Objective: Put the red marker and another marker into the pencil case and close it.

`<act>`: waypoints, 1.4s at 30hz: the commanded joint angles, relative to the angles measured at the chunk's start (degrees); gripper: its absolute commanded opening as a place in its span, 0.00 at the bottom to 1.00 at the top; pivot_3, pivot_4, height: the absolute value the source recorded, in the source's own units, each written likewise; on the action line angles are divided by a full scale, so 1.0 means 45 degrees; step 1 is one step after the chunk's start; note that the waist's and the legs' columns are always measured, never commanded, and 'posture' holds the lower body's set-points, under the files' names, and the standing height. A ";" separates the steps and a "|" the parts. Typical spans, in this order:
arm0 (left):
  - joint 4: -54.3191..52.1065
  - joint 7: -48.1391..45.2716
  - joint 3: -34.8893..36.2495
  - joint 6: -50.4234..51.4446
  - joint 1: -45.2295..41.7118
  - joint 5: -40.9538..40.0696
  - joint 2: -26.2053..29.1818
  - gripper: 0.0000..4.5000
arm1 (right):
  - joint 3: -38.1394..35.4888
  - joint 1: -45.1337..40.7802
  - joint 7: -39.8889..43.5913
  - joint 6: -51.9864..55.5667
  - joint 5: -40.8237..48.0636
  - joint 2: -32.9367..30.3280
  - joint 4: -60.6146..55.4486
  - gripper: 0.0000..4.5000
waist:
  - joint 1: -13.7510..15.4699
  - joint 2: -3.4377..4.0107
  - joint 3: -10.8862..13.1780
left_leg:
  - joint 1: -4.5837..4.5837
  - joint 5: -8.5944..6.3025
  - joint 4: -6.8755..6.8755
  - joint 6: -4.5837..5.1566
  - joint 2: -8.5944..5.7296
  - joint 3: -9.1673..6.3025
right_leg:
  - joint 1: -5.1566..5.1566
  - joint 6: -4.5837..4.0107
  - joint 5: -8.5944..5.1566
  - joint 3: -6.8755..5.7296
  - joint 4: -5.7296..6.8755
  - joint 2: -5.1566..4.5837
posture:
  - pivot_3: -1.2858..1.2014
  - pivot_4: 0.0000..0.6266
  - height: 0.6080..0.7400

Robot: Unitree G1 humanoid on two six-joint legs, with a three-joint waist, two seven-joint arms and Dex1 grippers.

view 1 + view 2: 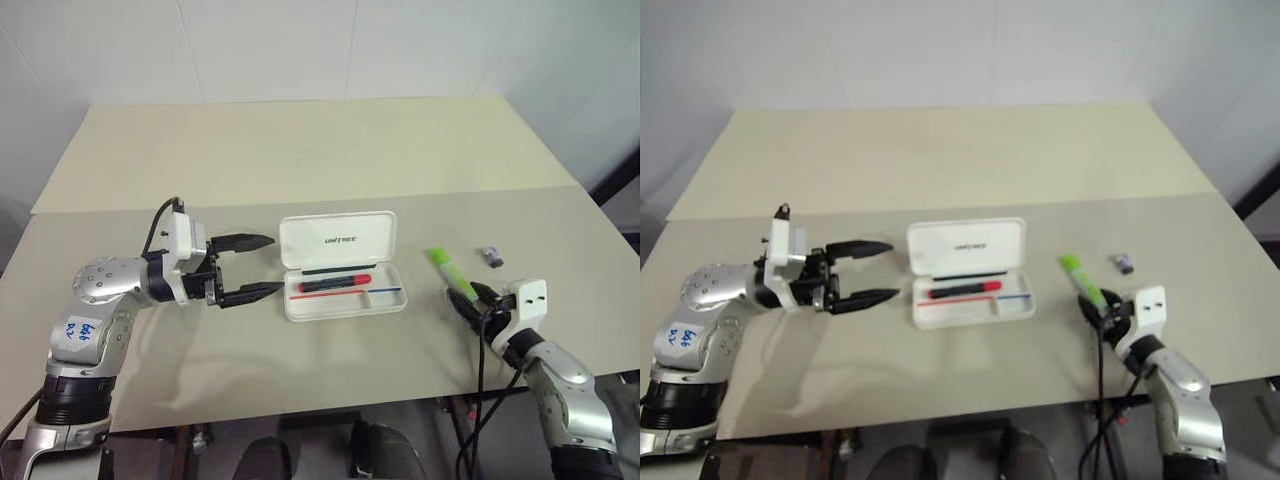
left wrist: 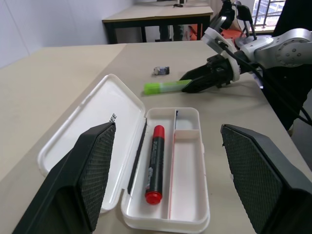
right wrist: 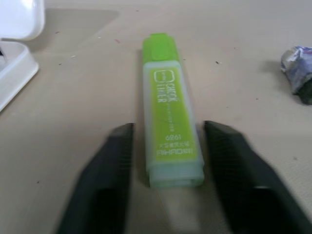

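Right end effector (image 3: 165, 146) is straddling the near end of the chunky lime-green highlighter (image 3: 170, 109), right of the open white hard-plastic pencil case (image 1: 343, 268); fingers alongside its long axis, not yet clamped. Left end effector (image 1: 250, 267) is hanging open, farther off.

From my seat, the pencil case (image 1: 341, 268) lies open mid-table, its lid (image 1: 337, 240) tipped back toward twelve o'clock, so the tray is reachable from above and from six o'clock. The red marker (image 1: 334, 283) fills part of the long compartment; bare tray remains beside it. My left tool (image 1: 258, 266) hovers at the case's nine o'clock, fingers spread, blocking that side. At three o'clock, bare table (image 1: 300, 150) separates the case from the green highlighter (image 1: 452, 273), where my right tool (image 1: 470, 300) sits with a finger either side of its near end. A small dark scrap (image 1: 492, 256) lies just beyond the highlighter, toward two o'clock. The far half of the table is unoccupied.
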 commanded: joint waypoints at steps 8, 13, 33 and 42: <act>-0.0495 0.0195 0.0098 -0.0290 0.0082 -0.0145 0.0019 0.82 | 0.0226 -0.0300 0.0261 -0.1775 -0.0719 -0.0088 0.0994 0.24 | -0.0013 -0.0011 -0.0006 | 0.0000 -0.0001 0.0006 0.0001 -0.0015 0.0009 | 0.0001 0.0004 0.0002 0.0018 -0.0003 -0.0016 | 0.52 0.24 1.00; -0.0305 0.0162 0.0122 -0.0507 0.0180 -0.0063 0.0017 0.82 | -0.0058 -0.0836 0.0604 -0.1669 0.0124 -0.0225 0.0482 0.24 | -0.0026 0.0025 0.0016 | 0.0022 0.0000 0.0006 -0.0001 -0.0010 0.0002 | 0.0001 0.0004 0.0003 0.0036 0.0016 -0.0015 | 0.52 0.24 1.00; -0.0317 0.0263 0.1061 -0.1201 0.1841 -0.0030 0.0586 0.82 | 0.3229 -0.5459 0.9734 -0.1653 0.1941 -0.2473 0.0819 0.24 | -0.0008 0.0070 0.0044 | -0.0063 -0.0009 0.0001 0.0015 -0.0031 -0.0013 | -0.0050 0.0008 0.0005 -0.0001 -0.0019 -0.0020 | 0.52 0.24 1.00; -0.1099 0.0749 0.1319 -0.1141 0.2659 -0.0094 0.0551 0.82 | 0.5475 -0.7684 1.1467 -0.2626 0.0088 -0.1102 0.3714 0.24 | 0.0033 0.0068 0.0044 | -0.0054 0.0002 0.0009 -0.0004 -0.0011 -0.0021 | -0.0054 0.0007 0.0004 -0.0014 0.0019 -0.0011 | 0.52 0.24 1.00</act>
